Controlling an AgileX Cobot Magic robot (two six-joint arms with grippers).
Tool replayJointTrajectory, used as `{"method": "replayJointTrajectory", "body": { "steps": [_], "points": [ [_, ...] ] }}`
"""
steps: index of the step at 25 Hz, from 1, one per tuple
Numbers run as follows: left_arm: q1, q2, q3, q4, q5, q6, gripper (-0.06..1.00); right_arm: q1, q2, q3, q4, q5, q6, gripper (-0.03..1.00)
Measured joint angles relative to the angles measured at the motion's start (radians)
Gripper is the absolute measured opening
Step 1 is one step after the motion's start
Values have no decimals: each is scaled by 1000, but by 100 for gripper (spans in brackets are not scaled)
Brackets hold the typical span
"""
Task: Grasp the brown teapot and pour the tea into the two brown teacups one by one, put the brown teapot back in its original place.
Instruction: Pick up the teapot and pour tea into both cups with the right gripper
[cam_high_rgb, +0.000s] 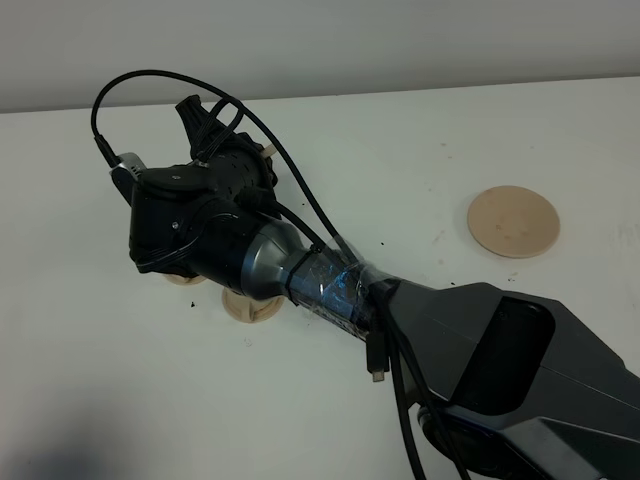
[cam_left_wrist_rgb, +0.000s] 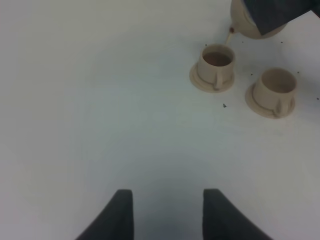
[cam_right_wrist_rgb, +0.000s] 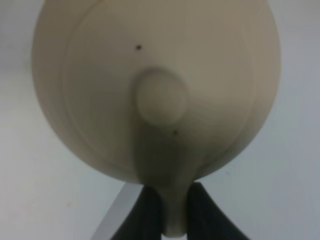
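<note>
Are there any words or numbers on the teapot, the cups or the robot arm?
No readable text anywhere. The teapot, both teacups, the big saucer and the black arm are plain; the little dark dots on the teapot lid are only specks.

A robot lab, seemingly — bare white table (cam_high_rgb: 150, 400); blank wall (cam_high_rgb: 400, 40); cabled arm (cam_high_rgb: 480, 350).

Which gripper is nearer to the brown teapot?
Right. The right gripper is shut on the handle of the brown teapot; the left gripper hangs open over the table, well short of it.
</note>
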Motion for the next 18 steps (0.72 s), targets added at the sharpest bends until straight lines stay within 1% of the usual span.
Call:
{"method": "replayJointTrajectory", "body": {
  "steps": [8, 18],
  "points": [
    [0, 0, 0, 0, 0, 0, 38, -11, 0, 0, 81, 0, 15, 13],
    [0, 0, 0, 0, 0, 0, 38, -40, 0, 0, 140, 0, 39, 13]
  ]
}}
